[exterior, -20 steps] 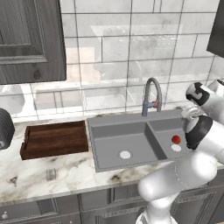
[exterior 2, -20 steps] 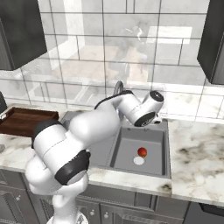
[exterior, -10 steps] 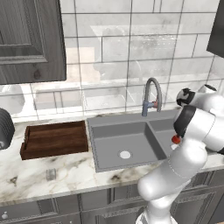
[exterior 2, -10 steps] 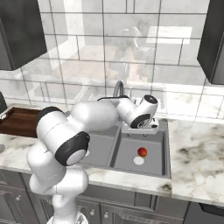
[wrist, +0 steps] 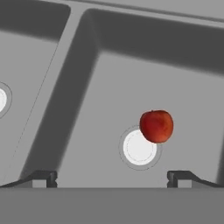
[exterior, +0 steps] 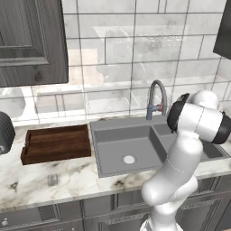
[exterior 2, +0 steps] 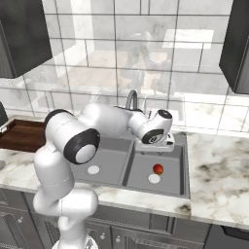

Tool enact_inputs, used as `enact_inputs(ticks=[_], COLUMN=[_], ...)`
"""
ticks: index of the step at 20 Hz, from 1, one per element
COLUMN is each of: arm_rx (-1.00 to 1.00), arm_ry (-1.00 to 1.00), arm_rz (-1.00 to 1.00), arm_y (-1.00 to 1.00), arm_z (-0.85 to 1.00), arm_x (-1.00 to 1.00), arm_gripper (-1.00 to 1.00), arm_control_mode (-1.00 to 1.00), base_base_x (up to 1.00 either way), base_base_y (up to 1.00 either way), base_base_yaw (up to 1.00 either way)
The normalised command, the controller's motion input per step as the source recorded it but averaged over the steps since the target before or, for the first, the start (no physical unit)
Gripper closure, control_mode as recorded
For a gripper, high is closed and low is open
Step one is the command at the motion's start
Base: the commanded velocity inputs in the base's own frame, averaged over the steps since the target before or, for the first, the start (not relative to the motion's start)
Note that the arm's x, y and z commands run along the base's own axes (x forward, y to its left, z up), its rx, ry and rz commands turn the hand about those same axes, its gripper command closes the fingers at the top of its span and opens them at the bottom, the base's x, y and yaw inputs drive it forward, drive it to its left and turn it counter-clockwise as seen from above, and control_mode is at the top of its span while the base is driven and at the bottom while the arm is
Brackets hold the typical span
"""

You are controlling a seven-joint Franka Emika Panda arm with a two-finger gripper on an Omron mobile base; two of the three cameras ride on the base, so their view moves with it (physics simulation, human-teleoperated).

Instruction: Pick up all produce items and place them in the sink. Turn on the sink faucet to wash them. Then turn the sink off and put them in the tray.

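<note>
A glossy red produce item (wrist: 156, 126) rests on the floor of the sink's smaller basin, touching the edge of its pale drain (wrist: 139, 148); it also shows as a red dot (exterior 2: 158, 168). My gripper (exterior 2: 155, 148) hangs open above that basin, and its fingertips (wrist: 46, 177) stand wide apart with nothing between them. The grey double sink (exterior: 113, 135) is set in the marble counter. The arched sink faucet (exterior: 155, 97) rises behind it, just behind my arm (exterior 2: 131, 99). The dark wooden tray (exterior: 56, 143) lies left of the sink.
Marble counter (exterior 2: 219, 170) runs right of the sink. A dark round object (exterior: 3, 133) sits at the far left edge. Dark wall cabinets (exterior: 29, 40) hang above the tiled wall. My white arm (exterior: 189, 135) covers the smaller basin in the left base view.
The arm has swung its elbow leftward, and the hand has shifted slightly left and lower over the smaller basin. The fruit has stayed beside the drain. The jaws stayed open.
</note>
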Motion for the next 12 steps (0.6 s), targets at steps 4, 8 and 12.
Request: enact_inputs(ticks=[4,8,12], arm_rx=[0.00,0.00,0.00], arm_ry=[0.02,0.02,0.05], arm_rz=[0.00,0.00,0.00], arm_y=[-0.02,-0.08,-0.12], arm_z=[-0.18,-0.13,-0.10], arm_x=[0.25,0.14,0.17], arm_gripper=[-1.00,-1.00,-1.00], arm_control_mode=[-1.00,-1.00,-1.00], base_base_x=[0.00,0.00,0.00], base_base_y=[0.00,0.00,0.00], base_base_yaw=[0.00,0.00,0.00])
